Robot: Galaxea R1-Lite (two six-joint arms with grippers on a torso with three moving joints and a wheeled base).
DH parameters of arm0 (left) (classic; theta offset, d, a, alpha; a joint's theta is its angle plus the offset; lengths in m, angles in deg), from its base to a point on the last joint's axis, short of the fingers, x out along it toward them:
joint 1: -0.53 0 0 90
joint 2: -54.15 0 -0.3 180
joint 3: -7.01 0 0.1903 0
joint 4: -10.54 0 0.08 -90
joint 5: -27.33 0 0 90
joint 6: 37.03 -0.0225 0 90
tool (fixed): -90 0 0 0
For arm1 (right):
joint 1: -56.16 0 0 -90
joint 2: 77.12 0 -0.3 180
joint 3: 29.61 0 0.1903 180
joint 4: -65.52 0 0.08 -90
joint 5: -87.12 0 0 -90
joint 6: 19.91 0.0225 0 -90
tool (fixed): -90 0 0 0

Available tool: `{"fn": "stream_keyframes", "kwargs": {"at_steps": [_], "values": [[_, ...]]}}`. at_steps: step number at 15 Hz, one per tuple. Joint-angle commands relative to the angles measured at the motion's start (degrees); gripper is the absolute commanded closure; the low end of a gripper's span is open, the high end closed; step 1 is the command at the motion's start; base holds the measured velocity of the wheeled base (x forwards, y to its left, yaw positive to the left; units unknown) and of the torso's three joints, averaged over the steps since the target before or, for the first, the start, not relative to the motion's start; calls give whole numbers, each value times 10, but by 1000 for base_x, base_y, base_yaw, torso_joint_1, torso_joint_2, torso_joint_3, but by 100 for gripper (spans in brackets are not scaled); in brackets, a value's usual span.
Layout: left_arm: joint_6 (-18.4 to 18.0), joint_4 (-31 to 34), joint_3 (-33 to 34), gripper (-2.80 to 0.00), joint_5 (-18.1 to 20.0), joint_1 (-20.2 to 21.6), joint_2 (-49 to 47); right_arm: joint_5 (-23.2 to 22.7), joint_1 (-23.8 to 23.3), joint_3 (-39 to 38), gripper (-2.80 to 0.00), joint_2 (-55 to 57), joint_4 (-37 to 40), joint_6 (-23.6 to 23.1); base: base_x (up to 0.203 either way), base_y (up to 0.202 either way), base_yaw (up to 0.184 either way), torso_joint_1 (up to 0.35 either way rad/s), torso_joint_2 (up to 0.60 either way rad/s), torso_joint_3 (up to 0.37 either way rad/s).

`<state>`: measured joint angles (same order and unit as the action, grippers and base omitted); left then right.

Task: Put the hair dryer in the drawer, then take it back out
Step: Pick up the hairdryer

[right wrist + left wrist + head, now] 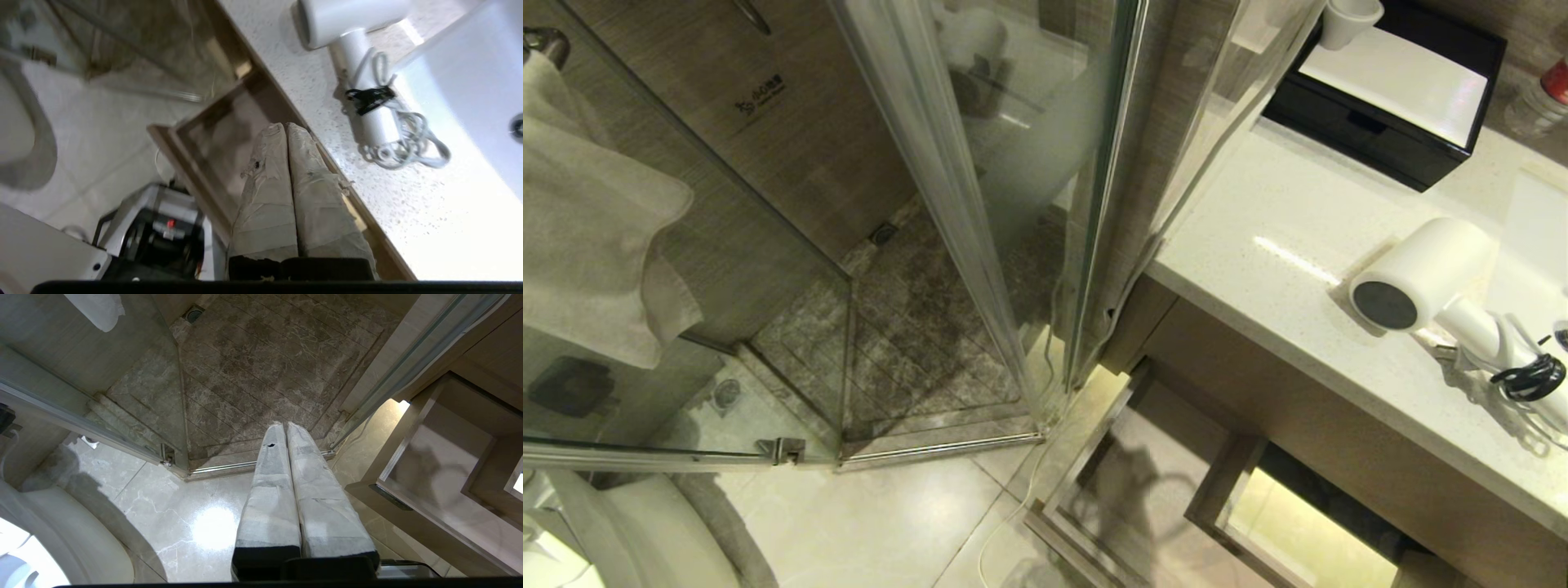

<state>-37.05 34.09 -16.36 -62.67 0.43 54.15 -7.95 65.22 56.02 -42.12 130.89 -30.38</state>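
On the glass shower wall (pixel 768 147) a small logo is unreadable; both hands (pixel 284 426) (pixel 284 127) closed, empty.

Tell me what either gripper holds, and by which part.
Nothing: the left gripper and right gripper have fingers together, empty; the hair dryer lies on the counter.

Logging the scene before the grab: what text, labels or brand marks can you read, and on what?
Dark printed mark with a small logo on the shower wall: too small to read.
Hair dryer: no text visible.
Black box: no text visible.
Nothing else legible.
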Motion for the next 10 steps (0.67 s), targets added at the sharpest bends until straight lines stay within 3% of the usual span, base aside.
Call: {"fn": "stream_keyframes", "kwargs": {"at_steps": [1,4,7,10], "values": [[0,0,0,0,0,0,0,-5,14,22,-280,159,-5,-18,0,0,0,0,0,0],[0,0,1,0,0,0,0,20,19,43,-280,259,-18,-112,0,0,0,1,29,16],[0,0,0,0,0,0,0,56,12,52,-280,312,-71,-271,0,0,0,-9,37,20],[0,0,1,0,0,0,0,61,-58,58,-280,317,-104,-398,0,0,0,-24,43,24]]}}
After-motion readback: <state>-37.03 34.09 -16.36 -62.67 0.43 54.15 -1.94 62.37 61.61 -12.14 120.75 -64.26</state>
